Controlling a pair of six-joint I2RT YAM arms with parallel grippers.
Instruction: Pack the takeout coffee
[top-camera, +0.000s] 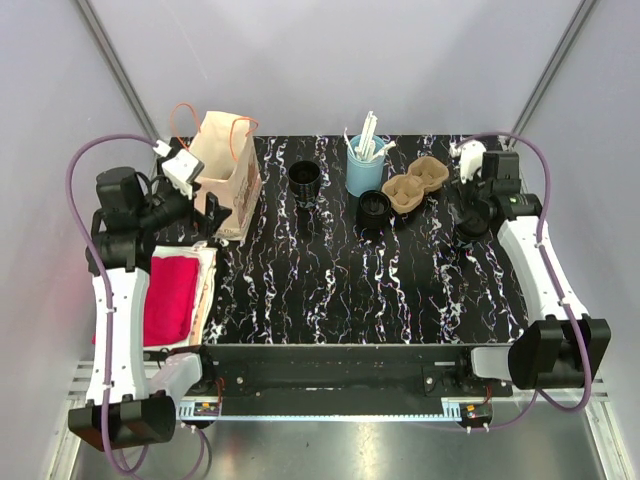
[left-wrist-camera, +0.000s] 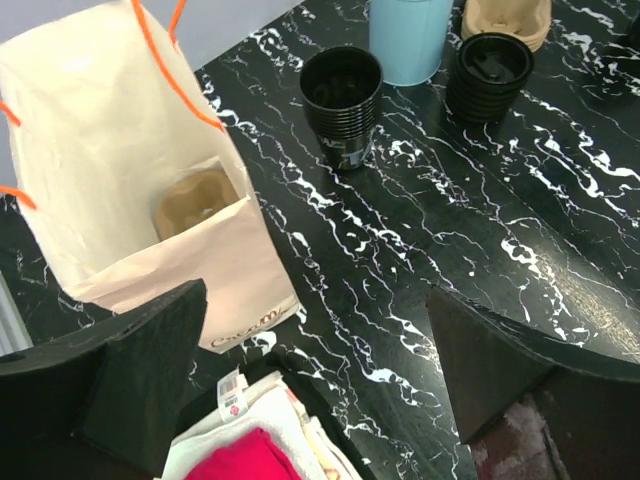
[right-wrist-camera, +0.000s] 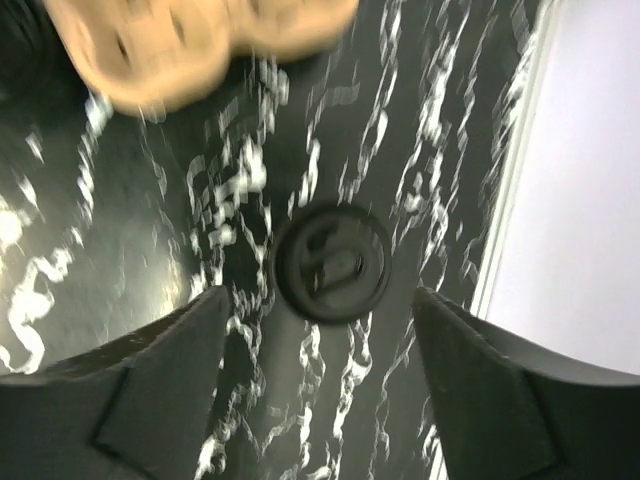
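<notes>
Here the right pincer (right-wrist-camera: 318, 300) gapes wide above the takeout coffee (right-wrist-camera: 332, 262), empty.

On the black marbled table (top-camera: 330, 290), a pale paper bag with orange cord handles (top-camera: 228, 175) stands at the back left corner. A brown moulded cardboard piece (left-wrist-camera: 195, 200) lies inside the bag at its bottom. To the right of the bag stands a stack of lidless black disposable cups (top-camera: 305, 180), then a light-blue cup holding white straws (top-camera: 364, 170). A small stack of black lids stands just before the blue cup, with a brown cardboard cup carrier (top-camera: 416, 185) close on its right. Near the table's right edge, right of the carrier, sits what seems to be a round black lidded cup (right-wrist-camera: 333, 262). It is below the right arm's fingers (right-wrist-camera: 150, 390) and apart from both. A folded red cloth (top-camera: 172, 295) lies on a pale towel (top-camera: 207, 285) at the left edge, before the bag.
</notes>
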